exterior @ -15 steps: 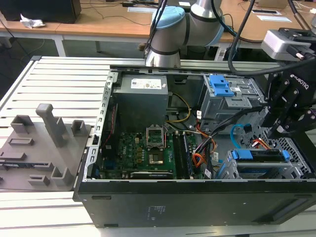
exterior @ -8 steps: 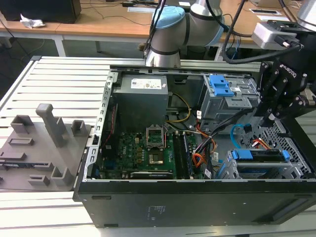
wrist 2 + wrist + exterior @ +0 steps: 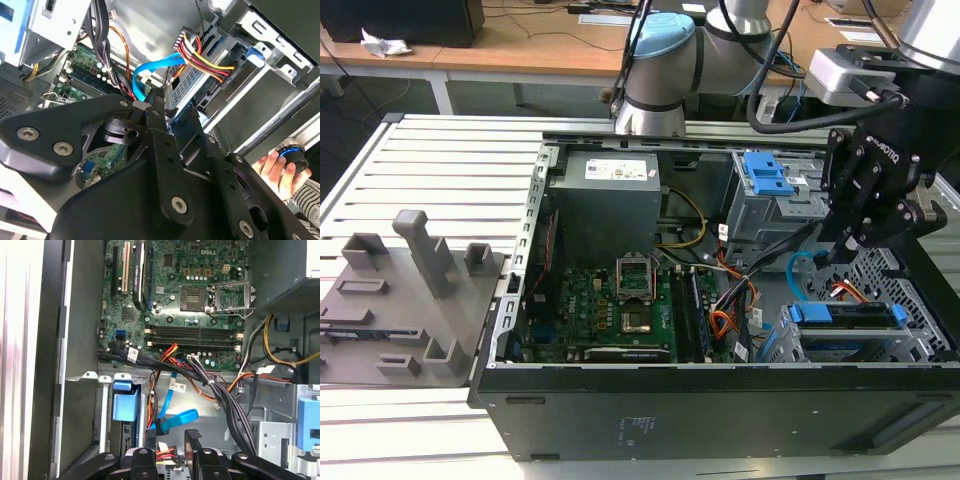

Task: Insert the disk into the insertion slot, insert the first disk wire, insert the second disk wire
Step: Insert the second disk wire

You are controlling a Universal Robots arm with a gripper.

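Note:
In the exterior view the disk [image 3: 848,316], in its blue carrier, sits in the insertion slot [image 3: 912,290], a perforated cage at the case's front right. The first disk wire [image 3: 206,59], a red, yellow and black bundle, runs to a plug at the disk's end. The second disk wire [image 3: 150,69], a light-blue flat cable [image 3: 176,420], curves in a loop [image 3: 800,264] just above the disk. My gripper [image 3: 832,252] hangs over the cage with its fingers [image 3: 156,100] part open at that cable's end, whose connector they hide. The gripper [image 3: 192,436] is close above the loop.
The motherboard [image 3: 195,295], black cable bundles [image 3: 220,390] and an orange flat cable [image 3: 720,322] lie beside the cage. A taller grey bay box with a blue latch [image 3: 765,175] stands behind it. A person's hand [image 3: 270,167] holds a blue-ringed knob outside the case. Grey fixtures [image 3: 420,260] stand at the exterior view's left.

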